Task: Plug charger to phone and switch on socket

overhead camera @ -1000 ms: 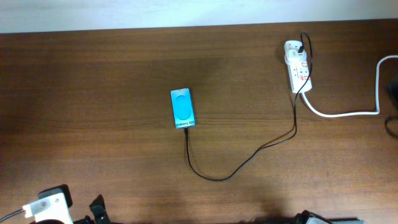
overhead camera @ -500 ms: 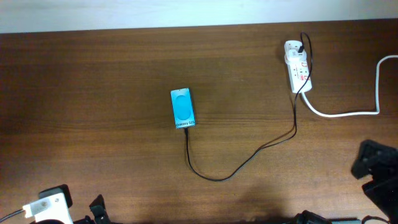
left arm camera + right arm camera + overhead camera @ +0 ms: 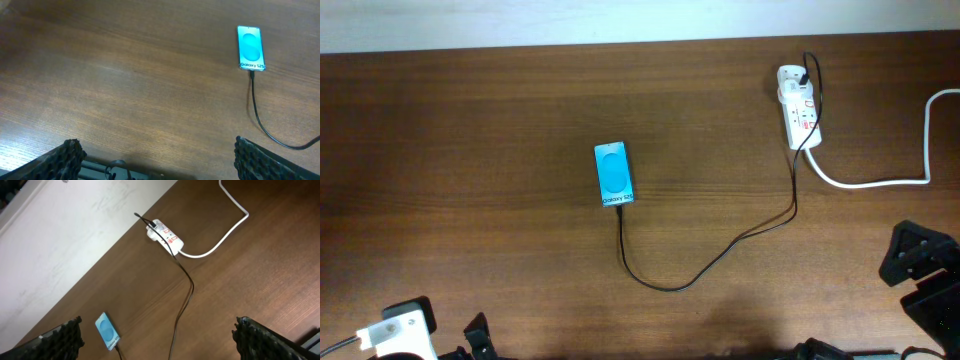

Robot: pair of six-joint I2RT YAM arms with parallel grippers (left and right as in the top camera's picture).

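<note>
The phone (image 3: 614, 175) lies screen up, cyan-blue, near the table's middle; it also shows in the left wrist view (image 3: 250, 46) and the right wrist view (image 3: 107, 330). The charger (image 3: 672, 286), a thin black cable, meets the phone's lower end, loops across the table and runs up to the socket (image 3: 798, 106), a white strip at the back right. My left gripper (image 3: 156, 145) hangs open over bare wood near the front edge, far from the phone. My right gripper (image 3: 159, 324) is open and empty, high above the table's front right.
A thick white cord (image 3: 880, 182) leaves the socket and bends up along the right edge. My right arm (image 3: 923, 268) shows dark at the lower right corner, my left arm (image 3: 400, 334) at the lower left. A pale wall borders the table's far edge.
My right gripper has gone from shut to open. The right arm has come into the overhead view at the lower right and crept slightly inward. Phone, cable and socket have not moved.
</note>
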